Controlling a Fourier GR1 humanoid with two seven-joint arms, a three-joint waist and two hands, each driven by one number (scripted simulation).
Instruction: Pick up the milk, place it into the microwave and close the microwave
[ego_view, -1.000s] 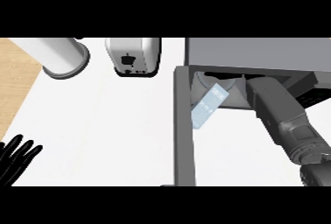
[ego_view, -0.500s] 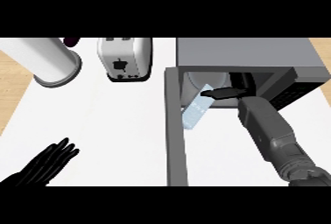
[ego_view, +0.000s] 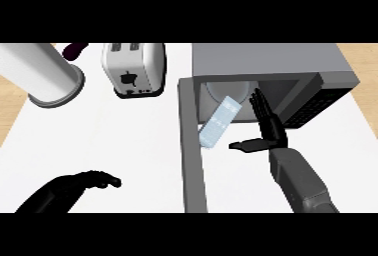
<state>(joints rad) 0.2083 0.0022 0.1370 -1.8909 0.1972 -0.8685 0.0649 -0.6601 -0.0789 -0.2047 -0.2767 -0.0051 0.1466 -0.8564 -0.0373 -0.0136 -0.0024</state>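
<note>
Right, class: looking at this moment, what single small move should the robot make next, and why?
Probably draw the right hand back out of the microwave mouth. Its fingers are straight and apart from the milk, which leans tilted in the opening, while the door stands open at the left, so the hand must clear before closing.

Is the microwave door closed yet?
No, the microwave door juts open toward the view's lower edge, and the milk carton leans in the opening beside it.
</note>
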